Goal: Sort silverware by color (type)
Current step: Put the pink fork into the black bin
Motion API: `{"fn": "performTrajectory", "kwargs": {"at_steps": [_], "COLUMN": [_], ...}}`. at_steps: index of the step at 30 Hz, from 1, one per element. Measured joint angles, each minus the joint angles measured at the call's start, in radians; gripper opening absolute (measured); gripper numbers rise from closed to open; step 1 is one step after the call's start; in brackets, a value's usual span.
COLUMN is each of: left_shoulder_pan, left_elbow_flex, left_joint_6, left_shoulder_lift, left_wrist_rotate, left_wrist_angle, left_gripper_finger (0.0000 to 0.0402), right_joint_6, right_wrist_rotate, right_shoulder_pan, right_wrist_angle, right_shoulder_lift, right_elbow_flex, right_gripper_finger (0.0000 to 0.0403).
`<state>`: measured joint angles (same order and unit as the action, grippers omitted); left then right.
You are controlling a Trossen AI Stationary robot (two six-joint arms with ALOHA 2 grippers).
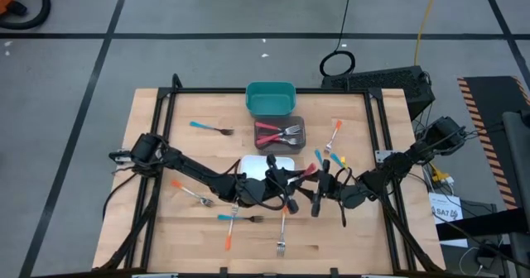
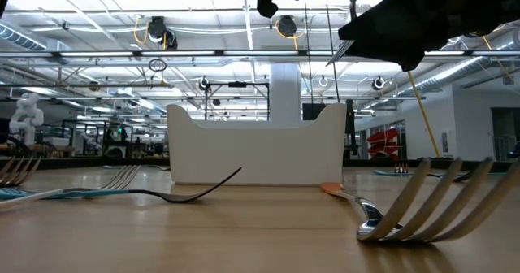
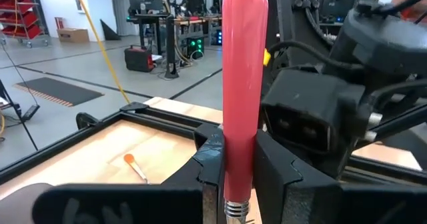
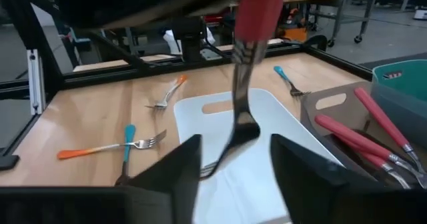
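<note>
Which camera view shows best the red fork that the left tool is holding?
The left wrist view: the red fork fills it, handle clamped in the left tool. The right wrist view shows its head; in the high and low views it barely shows.

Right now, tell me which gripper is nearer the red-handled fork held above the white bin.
Left. The left gripper is shut on the red-handled fork, clamping its handle. The right gripper hangs open around the fork's metal head, not yet gripping, above the white bin.

My left gripper (image 3: 230,174) clamps a fork (image 3: 244,84) with a glossy, smooth red plastic handle. Its head is shiny metal. The table (image 1: 356,228) is pale matt wood.
</note>
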<state>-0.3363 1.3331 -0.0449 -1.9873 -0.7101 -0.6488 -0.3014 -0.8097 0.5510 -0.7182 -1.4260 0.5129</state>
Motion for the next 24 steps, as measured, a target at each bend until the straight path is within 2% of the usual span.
{"fn": "performTrajectory", "kwargs": {"at_steps": [5,8,16,24], "left_shoulder_pan": [0.000,-0.002,-0.012,-0.025], "left_elbow_flex": [0.000,0.000,-0.001,-0.001], "left_joint_6": [0.018,0.014,0.008,0.017], "left_shoulder_lift": [0.000,0.000,0.010,0.095], "left_wrist_rotate": [-0.008,0.008,0.032,0.063], "left_wrist_angle": [0.006,0.014,0.070,0.231], "left_gripper_finger": [0.0046,0.0061,0.0107,0.0138], "right_joint_6": [-0.004,-0.007,0.003,-0.037], "right_wrist_rotate": [-0.005,-0.010,0.005,0.109], "right_shoulder_pan": [0.000,-0.001,0.000,-0.001], "right_wrist_angle": [0.024,0.046,0.089,0.171], "right_shoulder_lift": [0.000,0.001,0.009,0.071], "right_elbow_flex": [0.000,0.000,0.000,0.000], "right_gripper_finger": [0.0061,0.0015,0.0008,0.0003]}}
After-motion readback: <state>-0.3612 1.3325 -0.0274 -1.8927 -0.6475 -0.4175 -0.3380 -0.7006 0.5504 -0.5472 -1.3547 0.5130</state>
